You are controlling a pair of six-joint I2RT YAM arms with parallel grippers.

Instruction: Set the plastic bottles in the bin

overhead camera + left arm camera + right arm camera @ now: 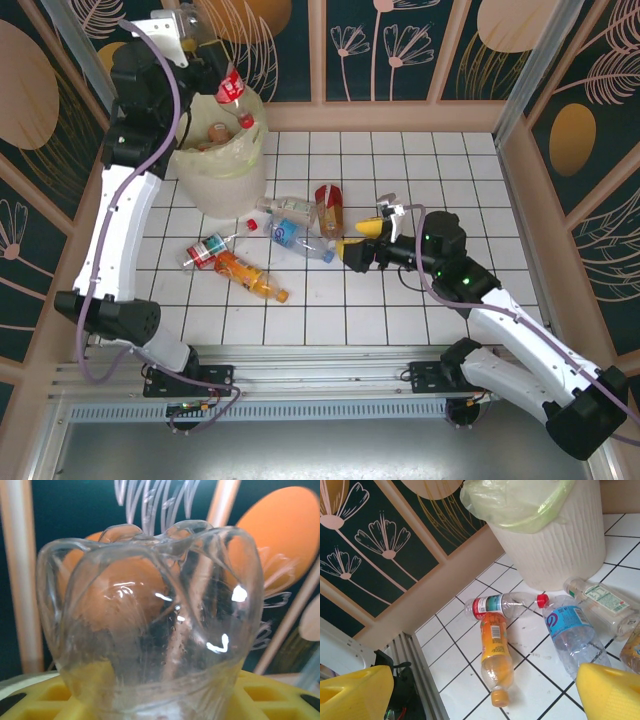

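The right pincer (360, 240) sits well above the white-tiled desk (400, 160), right of centre and closest to the near edge. Its yellow fingers (610, 692) are spread wide and grip nothing.

Well to its left, the orange bottle (252, 277) lies on its side, the loose bottle closest to the near edge. The clear red-labelled bottle (205, 250) lies across its far end, touching it.

The blue-labelled bottle (298, 240) lies just left of the right pincer. Its blue cap is just beside the nearer finger and its base points toward the bin. The brown bottle (328, 208), which has a red label, lies just beside the farther finger. A little farther left, the pale bottle (285, 210) with a green-and-white label rests near the foot of the bin. All five lie ahead of the open fingers and none is between them.

The bin (215, 180) stands toward the far left corner of the desk, with a pale yellow bag folded over its rim. The binned bottles (220, 133) already lie inside it.

Farthest off, the left pincer (197, 42) is raised above the bin and clamped on the base of the hanging bottle (228, 88). This bottle is clear with a red label and slants down, red cap lowest, just over the bin's right rim. In the left wrist view its lobed base sits tight against the yellow pads (40, 702).
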